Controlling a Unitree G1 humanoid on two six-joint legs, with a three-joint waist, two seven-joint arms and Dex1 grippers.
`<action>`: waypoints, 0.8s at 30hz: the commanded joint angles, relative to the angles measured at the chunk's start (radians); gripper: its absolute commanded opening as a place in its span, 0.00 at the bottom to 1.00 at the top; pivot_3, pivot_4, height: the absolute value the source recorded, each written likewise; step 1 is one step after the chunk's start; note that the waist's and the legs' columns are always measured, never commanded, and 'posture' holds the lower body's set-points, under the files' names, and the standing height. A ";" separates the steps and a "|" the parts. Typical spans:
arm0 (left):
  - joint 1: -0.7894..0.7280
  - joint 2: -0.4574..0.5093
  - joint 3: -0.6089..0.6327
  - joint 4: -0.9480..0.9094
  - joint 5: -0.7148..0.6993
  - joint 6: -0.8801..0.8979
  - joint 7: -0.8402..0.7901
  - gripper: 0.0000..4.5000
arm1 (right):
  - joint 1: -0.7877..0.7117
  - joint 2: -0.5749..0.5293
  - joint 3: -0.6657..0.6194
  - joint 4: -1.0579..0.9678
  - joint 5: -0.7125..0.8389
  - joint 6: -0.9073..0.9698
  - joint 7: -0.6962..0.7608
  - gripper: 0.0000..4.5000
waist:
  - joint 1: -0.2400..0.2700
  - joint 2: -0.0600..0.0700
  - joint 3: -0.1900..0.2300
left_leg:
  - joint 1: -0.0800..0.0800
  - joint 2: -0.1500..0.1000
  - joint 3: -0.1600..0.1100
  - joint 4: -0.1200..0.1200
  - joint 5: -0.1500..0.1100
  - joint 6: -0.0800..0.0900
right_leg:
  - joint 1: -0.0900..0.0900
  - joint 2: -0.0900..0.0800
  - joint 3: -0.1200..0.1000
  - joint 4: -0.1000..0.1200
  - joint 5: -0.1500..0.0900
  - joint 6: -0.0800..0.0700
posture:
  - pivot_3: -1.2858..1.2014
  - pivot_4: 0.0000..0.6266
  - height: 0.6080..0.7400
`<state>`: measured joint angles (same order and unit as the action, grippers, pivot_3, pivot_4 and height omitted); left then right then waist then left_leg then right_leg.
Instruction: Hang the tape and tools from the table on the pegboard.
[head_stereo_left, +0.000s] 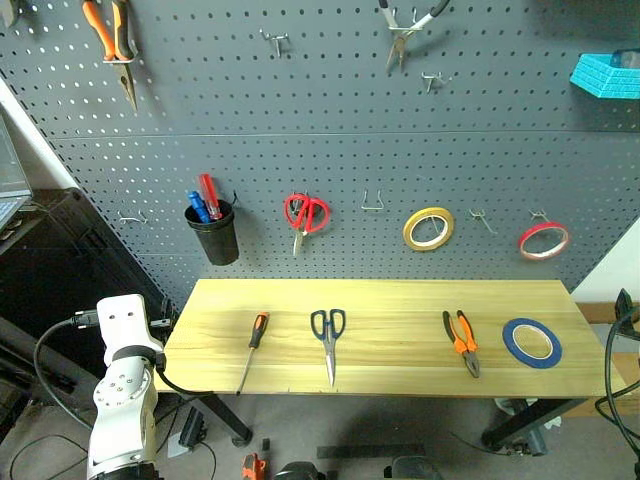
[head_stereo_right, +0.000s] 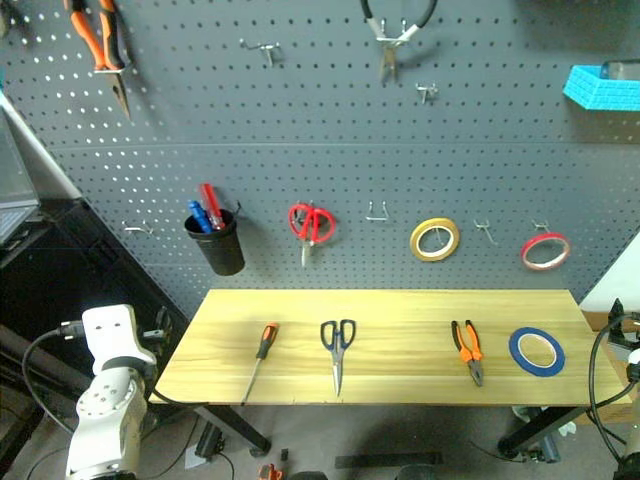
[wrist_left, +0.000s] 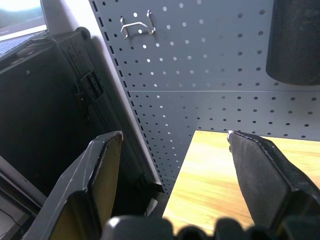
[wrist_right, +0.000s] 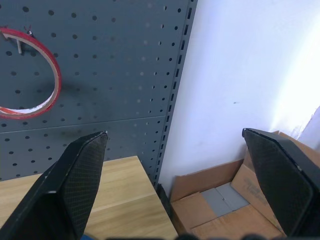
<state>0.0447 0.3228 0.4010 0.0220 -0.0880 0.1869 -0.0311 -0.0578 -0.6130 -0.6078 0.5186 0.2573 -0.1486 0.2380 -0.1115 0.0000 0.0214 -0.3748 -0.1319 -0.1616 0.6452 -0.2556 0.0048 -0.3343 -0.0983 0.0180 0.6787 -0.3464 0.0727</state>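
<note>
On the wooden table (head_stereo_left: 390, 300) lie, from left to right, an orange-and-black screwdriver (head_stereo_left: 254, 345), dark blue-handled scissors (head_stereo_left: 328, 340), orange-handled pliers (head_stereo_left: 461, 340) and the dark blue tape (head_stereo_left: 532, 342). Behind it rises the grey pegboard (head_stereo_left: 350, 150) with bare hooks (head_stereo_left: 372, 203). My left gripper (wrist_left: 175, 135) is open and empty beside the table's left end, facing the pegboard. Off the table's right end, my right gripper (wrist_right: 175, 132) stands wide open with nothing in it.
Hanging on the board are a black cup of pens (head_stereo_left: 213, 228), red scissors (head_stereo_left: 306, 215), a yellow roll (head_stereo_left: 428, 229), a red roll (head_stereo_left: 543, 240), orange pliers (head_stereo_left: 115, 40) and a blue basket (head_stereo_left: 606, 75). A cardboard box (wrist_right: 225, 200) sits right of the table.
</note>
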 joint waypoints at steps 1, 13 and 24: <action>-0.013 0.013 0.010 -0.023 0.013 -0.021 0.019 0.80 | -0.022 -0.030 -0.015 -0.014 0.009 -0.025 0.002 1.00 | 0.000 0.000 0.000 | 0.000 0.000 0.000 0.000 0.000 0.000 | 0.000 0.000 0.000 0.000 0.000 0.000 | 0.45 0.00 1.00; -0.017 0.017 0.012 -0.034 0.033 -0.001 0.074 0.80 | -0.033 -0.042 -0.007 -0.011 0.009 -0.020 0.024 1.00 | 0.000 0.000 0.000 | 0.000 0.000 0.000 0.000 0.000 0.000 | 0.000 0.000 0.000 0.000 0.000 0.000 | 0.45 0.00 1.00; -0.012 -0.001 -0.014 -0.112 0.009 0.014 0.046 0.80 | -0.055 -0.019 0.009 -0.086 0.092 0.121 0.092 1.00 | 0.000 0.000 0.000 | 0.000 0.000 0.000 0.000 0.000 0.000 | 0.000 0.000 0.000 0.000 0.000 0.000 | 0.45 0.00 1.00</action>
<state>0.0438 0.3163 0.3948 -0.0430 -0.0820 0.1957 0.0135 -0.0934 -0.6248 -0.5992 0.4849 0.3331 -0.0390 0.3243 -0.1117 0.0000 0.0214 -0.3748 -0.1316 -0.1612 0.6452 -0.2556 0.0047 -0.3342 -0.0983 0.0179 0.6787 -0.3464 0.0727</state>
